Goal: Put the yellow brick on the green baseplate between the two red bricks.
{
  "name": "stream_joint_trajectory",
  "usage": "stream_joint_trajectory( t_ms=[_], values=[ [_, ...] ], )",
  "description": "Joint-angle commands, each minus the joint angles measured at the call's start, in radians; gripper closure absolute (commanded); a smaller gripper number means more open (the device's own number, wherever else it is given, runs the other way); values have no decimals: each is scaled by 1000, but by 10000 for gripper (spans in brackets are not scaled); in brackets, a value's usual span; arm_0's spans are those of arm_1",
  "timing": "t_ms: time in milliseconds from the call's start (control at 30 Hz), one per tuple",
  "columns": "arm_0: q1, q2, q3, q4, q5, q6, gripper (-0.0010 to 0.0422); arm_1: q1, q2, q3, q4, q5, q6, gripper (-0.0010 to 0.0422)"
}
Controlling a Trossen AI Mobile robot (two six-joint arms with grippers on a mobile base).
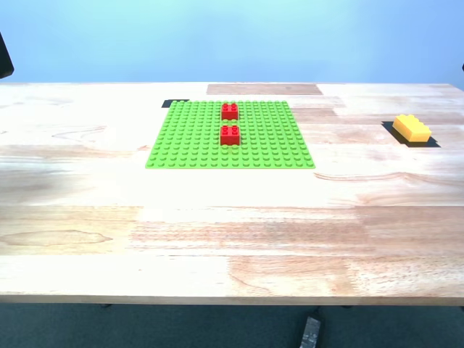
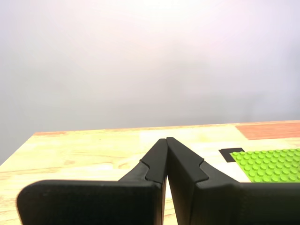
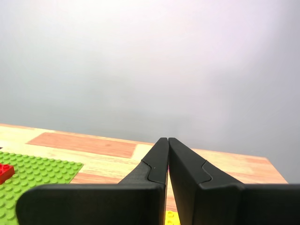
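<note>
The green baseplate (image 1: 190,138) lies flat at the table's middle back. The two red bricks (image 1: 230,111) (image 1: 230,135) stand on it in a line front to back, a narrow gap between them. The yellow brick (image 1: 411,127) sits on a black tape mark on the table at the exterior view's right, far from the plate. My first gripper (image 2: 166,139) is shut and empty above the table, a corner of the baseplate (image 2: 272,164) to one side. My second gripper (image 3: 168,139) is shut and empty; the baseplate (image 3: 37,171), a red brick (image 3: 3,171) and a sliver of yellow (image 3: 170,219) show.
The wooden table (image 1: 217,239) has wide bare room in front of the plate. Black tape marks sit at the plate's back corner (image 1: 174,104) and under the yellow brick (image 1: 429,142). A dark object (image 1: 310,332) lies on the floor below the table's front edge.
</note>
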Motion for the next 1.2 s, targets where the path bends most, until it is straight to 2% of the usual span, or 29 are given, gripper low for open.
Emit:
stream_joint_trajectory(
  t_ms=[33,867,933,1100,1200],
  values=[
    [0,0,0,0,0,-1,412,0,0,0,0,0,0,413],
    [0,0,0,0,0,-1,412,0,0,0,0,0,1,412],
    [1,0,0,5,-12,55,413,0,0,0,0,0,0,413],
    [0,0,1,20,-31,388,412,0,0,0,1,0,-3,413],
    [0,0,5,-5,-30,486,413,0,0,0,12,1,-28,413]
  ],
)
